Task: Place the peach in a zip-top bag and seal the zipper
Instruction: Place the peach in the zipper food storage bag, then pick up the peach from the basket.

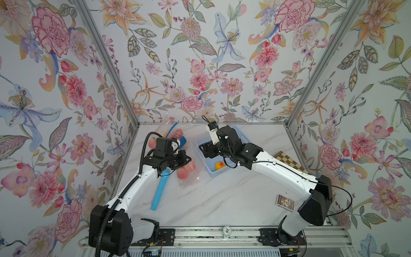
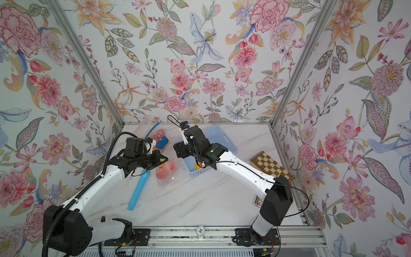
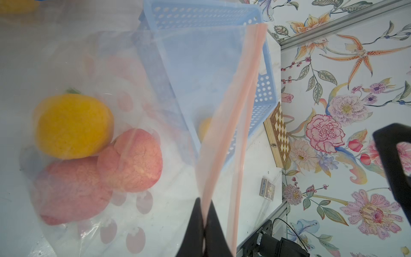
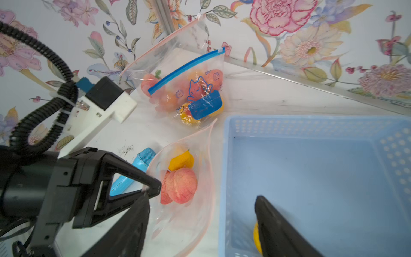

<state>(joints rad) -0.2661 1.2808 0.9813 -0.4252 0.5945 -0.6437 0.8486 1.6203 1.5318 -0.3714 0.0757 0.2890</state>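
**Fruit in basket, zipper not sealed**

A peach lies low inside the zip-top bag, touching one more peach and a yellow fruit. Bag rests on the table, just beside the blue basket. Mouth gapes: in the right wrist view the two strips of the pink zipper curve apart around the fruit. Cannot tell whether the placing step is done; sealing not begun.

Left gripper: jaws pressed together, pinching one side of the pink zipper and holding it lifted off the table. Right gripper: jaws spread wide, nothing between them. One finger hangs above the bag side, the other above the basket.

Basket holds one yellow-red fruit, partly hidden behind a right finger in the wrist view. Cannot tell whether it is a peach meant for this bag.

At the back of the table a second bag, with a blue zipper, is full of fruit and looks closed. Judged not the bag in hand.

Remaining, as judged: put the fruit from the basket in the bag if it is meant for it, then bring the two strips together near the left pinch and press along the full length. The film is slack, so the free side may wander.
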